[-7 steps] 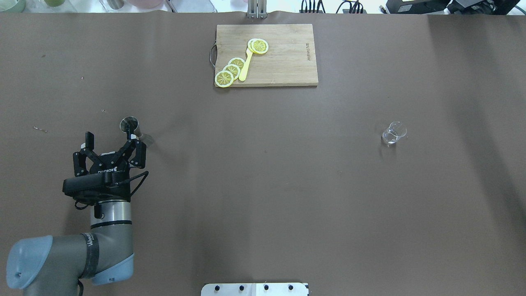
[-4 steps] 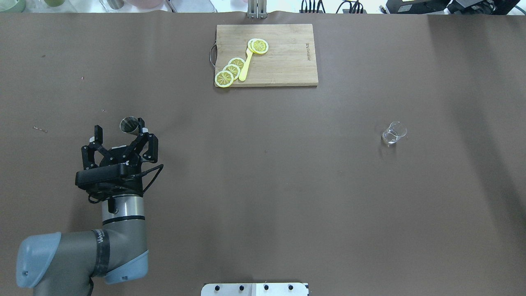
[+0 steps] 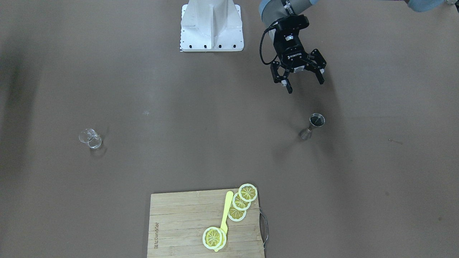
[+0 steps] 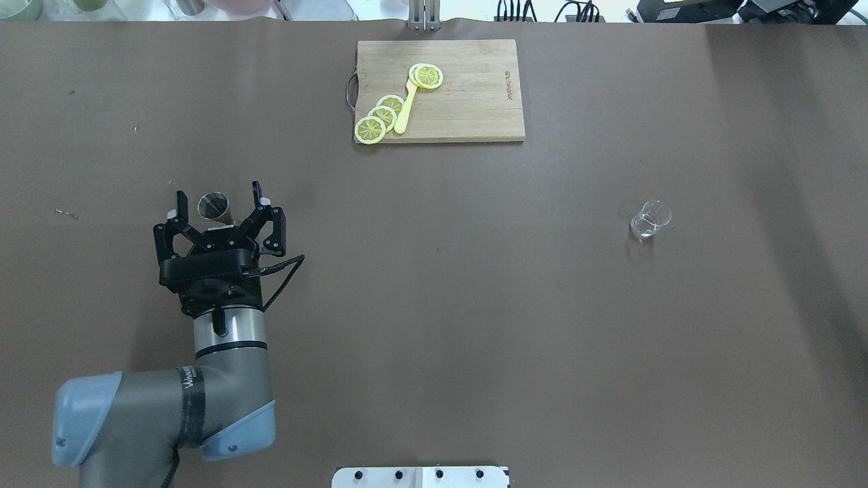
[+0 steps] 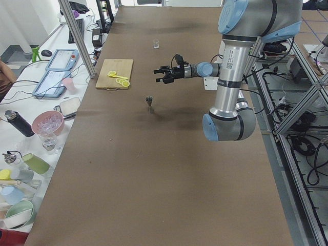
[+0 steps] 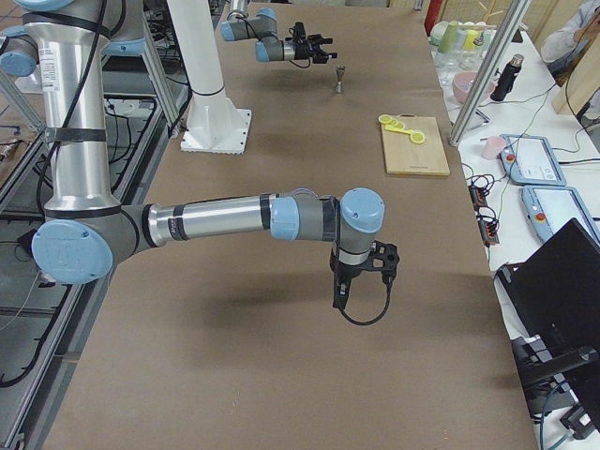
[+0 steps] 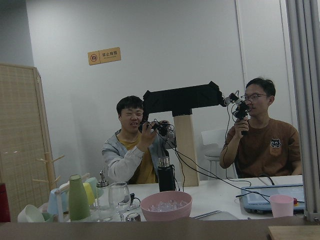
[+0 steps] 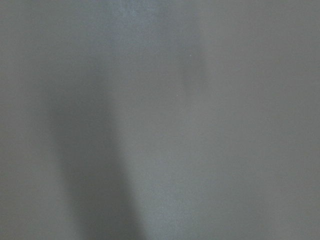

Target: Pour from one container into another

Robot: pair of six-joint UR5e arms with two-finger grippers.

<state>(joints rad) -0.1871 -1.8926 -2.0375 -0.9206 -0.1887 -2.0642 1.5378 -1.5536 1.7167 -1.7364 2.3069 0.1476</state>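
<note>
A wide brown surface (image 4: pixel 434 305) carries a small metal jigger (image 4: pixel 213 205), which stands upright on the robot's left side. The left gripper (image 4: pixel 218 193) points forward with its fingers (image 3: pixel 289 88) spread wide open and holding nothing. From overhead the jigger's rim seems to sit between the fingers, but the front and side views show the gripper raised above the surface and short of the jigger, not touching it. A small clear glass (image 4: pixel 649 219) stands far across on the robot's right side, well apart from the jigger. At the middle of the far edge lies a wooden cutting board (image 4: pixel 475 102) bearing several lemon slices (image 4: pixel 370 129) and a yellow utensil (image 4: pixel 405 112). The right gripper (image 6: pixel 342 291) shows only in the right side view, pointing down over bare surface nearer that end; its fingers are wide open.
</note>
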